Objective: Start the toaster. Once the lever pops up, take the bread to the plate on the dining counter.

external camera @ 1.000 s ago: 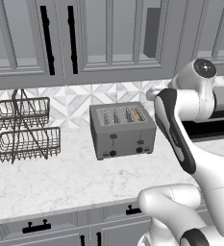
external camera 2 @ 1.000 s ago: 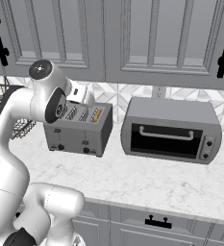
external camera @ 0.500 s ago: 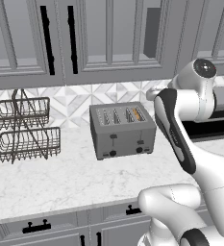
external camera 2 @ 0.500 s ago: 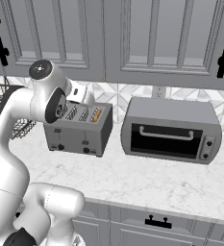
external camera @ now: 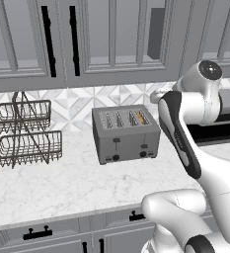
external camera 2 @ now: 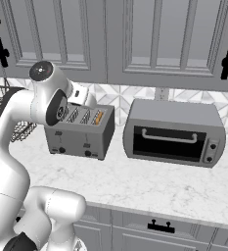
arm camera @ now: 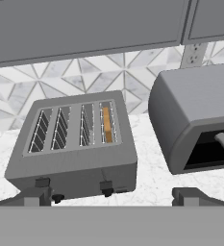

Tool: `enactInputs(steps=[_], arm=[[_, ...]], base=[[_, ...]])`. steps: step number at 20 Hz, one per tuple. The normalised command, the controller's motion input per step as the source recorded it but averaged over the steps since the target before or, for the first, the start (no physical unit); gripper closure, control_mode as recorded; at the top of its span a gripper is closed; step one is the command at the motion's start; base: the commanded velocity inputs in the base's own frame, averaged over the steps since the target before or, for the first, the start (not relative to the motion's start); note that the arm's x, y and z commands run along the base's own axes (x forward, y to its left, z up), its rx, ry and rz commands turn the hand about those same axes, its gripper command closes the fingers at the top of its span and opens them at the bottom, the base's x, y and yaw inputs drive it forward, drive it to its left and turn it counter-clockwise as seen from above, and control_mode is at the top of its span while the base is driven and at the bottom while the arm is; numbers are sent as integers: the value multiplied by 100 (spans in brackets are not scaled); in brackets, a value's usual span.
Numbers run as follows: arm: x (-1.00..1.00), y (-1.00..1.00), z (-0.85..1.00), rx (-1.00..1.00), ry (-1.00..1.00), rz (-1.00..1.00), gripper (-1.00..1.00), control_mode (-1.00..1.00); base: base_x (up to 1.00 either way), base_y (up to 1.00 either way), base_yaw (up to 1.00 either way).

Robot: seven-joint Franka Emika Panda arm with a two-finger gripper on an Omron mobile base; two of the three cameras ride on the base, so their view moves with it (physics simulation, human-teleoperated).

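We are waiting out the toasting with the jaws spread wide and empty above the toaster (arm camera: 75, 144), which is standing at the desk's rear edge with the bread (arm camera: 106, 124) in its rightmost slot, so we are next holding still until the pressed lever (arm camera: 105, 185) pops up.

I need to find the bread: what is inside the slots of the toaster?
An orange-brown bread slice stands in one end slot of the toaster. The other three slots look empty; their bottoms are hidden.
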Motion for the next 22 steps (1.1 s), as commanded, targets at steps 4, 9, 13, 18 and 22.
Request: enactInputs(steps=[4, 9, 13, 18, 22], arm=[[0, 0, 0, 0, 0, 0, -100, -100], [0, 0, 0, 0, 0, 0, -100, -100], [0, 0, 0, 0, 0, 0, -100, -100], [0, 0, 0, 0, 0, 0, -100, -100], [0, 0, 0, 0, 0, 0, -100, -100]], base=[[0, 0, 0], [0, 0, 0], [0, 0, 0], [0, 0, 0], [0, 0, 0]])
